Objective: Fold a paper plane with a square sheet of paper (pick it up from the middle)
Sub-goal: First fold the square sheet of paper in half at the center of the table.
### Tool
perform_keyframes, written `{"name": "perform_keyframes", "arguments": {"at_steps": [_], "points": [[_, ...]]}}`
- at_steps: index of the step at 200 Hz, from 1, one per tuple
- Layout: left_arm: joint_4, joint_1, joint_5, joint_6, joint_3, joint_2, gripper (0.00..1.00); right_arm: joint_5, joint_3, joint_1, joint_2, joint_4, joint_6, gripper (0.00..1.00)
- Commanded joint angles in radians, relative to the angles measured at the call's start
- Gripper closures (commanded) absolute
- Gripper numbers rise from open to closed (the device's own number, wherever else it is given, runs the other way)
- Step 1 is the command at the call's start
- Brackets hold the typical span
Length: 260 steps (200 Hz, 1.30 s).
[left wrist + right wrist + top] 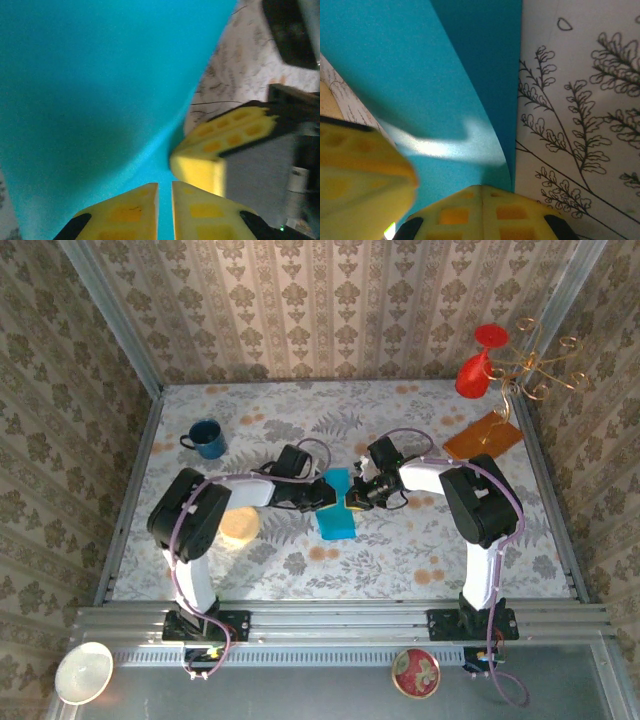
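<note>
Top external: square sheet of paper (336,520) runs lengthwise between left tool (325,496) and right tool (352,498); the left is part open, the right closed, pinching its side edge.

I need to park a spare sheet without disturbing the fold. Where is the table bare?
Bare: the table between teal paper and near rail; also the far middle between blue mug and orange sheet. Crowded: the centre, where left tool and right tool meet at the paper.

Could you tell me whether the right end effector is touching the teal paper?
Touching: the right wrist view shows the paper pinched in the shut right end effector.
</note>
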Motion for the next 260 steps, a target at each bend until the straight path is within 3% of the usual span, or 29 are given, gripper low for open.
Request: {"name": "perform_keyframes", "arguments": {"at_steps": [1,76,121,137,162,213,260], "points": [[0.04,0.023,0.0,-0.028,-0.01,0.029,0.84,0.351,-0.103,0.003,0.171,-0.195,0.001,0.95],[-0.042,0.229,-0.011,0.071,-0.155,-0.065,0.85,0.409,-0.099,0.003,0.186,-0.221,0.001,0.95],[-0.003,0.172,0.034,0.042,-0.082,-0.134,0.84,0.403,-0.099,0.003,0.186,-0.218,0.007,0.95],[0.026,0.097,0.037,0.019,-0.046,-0.108,0.84,0.399,-0.1,0.002,0.185,-0.215,0.01,0.95],[0.039,0.052,0.04,-0.003,0.012,-0.018,0.84,0.394,-0.102,0.003,0.189,-0.209,0.015,0.95],[-0.019,0.074,0.031,0.03,0.097,0.12,0.84,0.4,-0.093,-0.001,0.199,-0.223,0.005,0.95],[-0.016,0.191,0.02,0.082,0.014,0.104,0.85,0.415,-0.102,-0.003,0.2,-0.214,0.016,0.95]]}}
